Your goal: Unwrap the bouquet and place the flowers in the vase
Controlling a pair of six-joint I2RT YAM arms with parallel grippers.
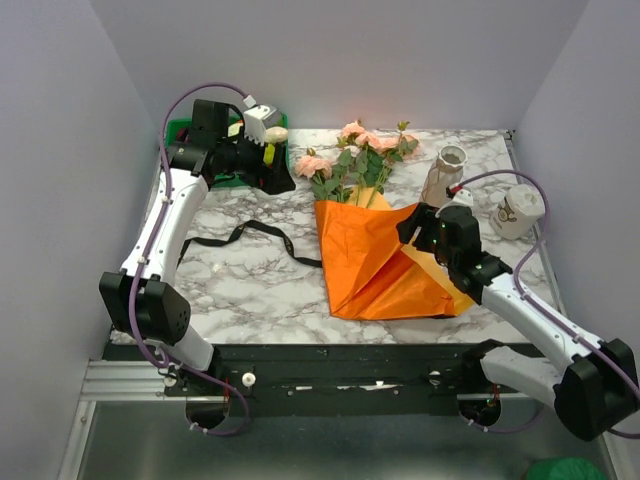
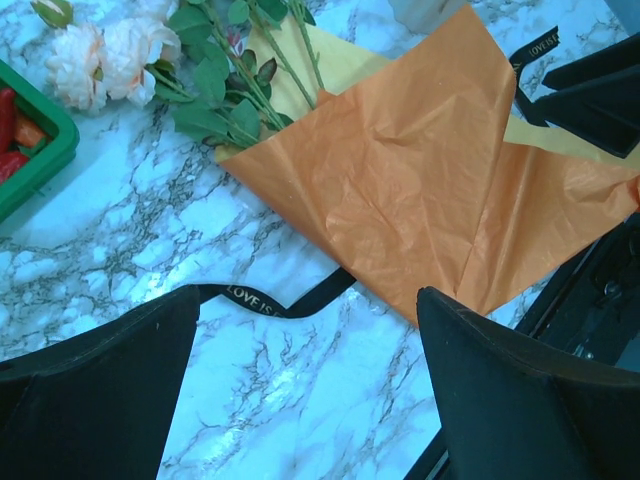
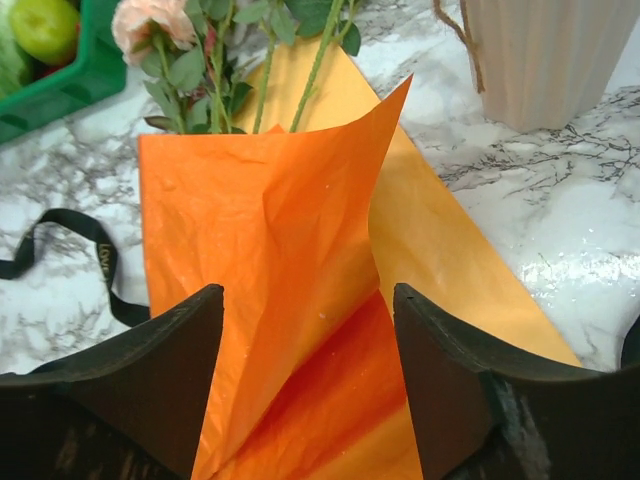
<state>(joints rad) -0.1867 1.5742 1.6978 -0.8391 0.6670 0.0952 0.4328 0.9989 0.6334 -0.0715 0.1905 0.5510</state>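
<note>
Left hand (image 2: 308, 300) released, fingers spread wide, above the desk (image 1: 250, 285) at back left by the green tray (image 1: 182, 130). Right hand (image 3: 308, 295) open, fingers straddling a raised fold of the orange paper (image 1: 375, 265), no pinch visible. Flowers (image 1: 358, 150) lie mid-desk, stems in the paper; black ribbon (image 1: 245, 235) loose to its left; vase (image 1: 443, 175) upright just right of the blooms.

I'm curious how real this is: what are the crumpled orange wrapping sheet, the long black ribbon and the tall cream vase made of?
Orange wrapping sheet: thin matte paper, by its sharp creases. Black ribbon: probably fabric, slight sheen, gold lettering. Cream vase: perhaps matte ceramic, ribbed, unglossy.
</note>
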